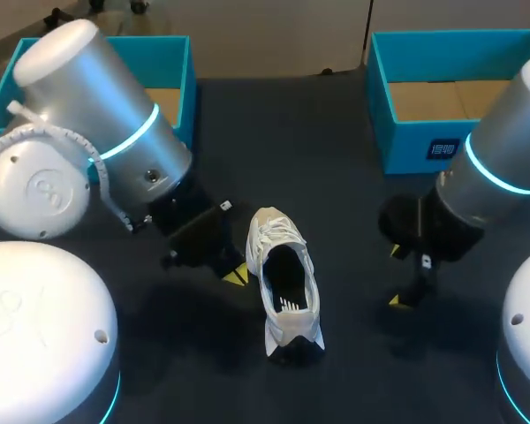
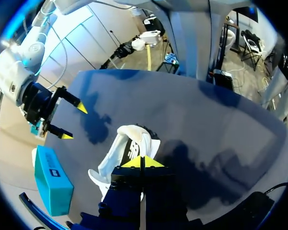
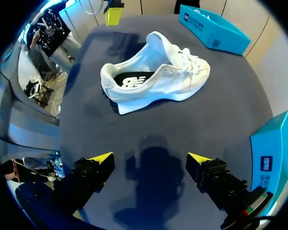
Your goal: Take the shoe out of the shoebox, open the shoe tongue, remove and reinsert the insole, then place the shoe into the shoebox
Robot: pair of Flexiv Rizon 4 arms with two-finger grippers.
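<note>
The white shoe (image 1: 276,240) stands upright on its sole mid-tabletop (image 1: 336,203), toe toward the far edge, laced, with a dark insole showing in its open mouth. The left gripper (image 1: 235,275) sits just beside it, yellow tips pressed together on nothing, while the right gripper (image 1: 396,276) is spread wide, well apart. A teal box (image 1: 442,132) occupies the far right corner and a second teal box (image 1: 168,62) the far left.

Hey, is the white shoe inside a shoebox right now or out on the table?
Out. The white shoe stands upright on the dark table, apart from the left shoebox and the right shoebox.
</note>
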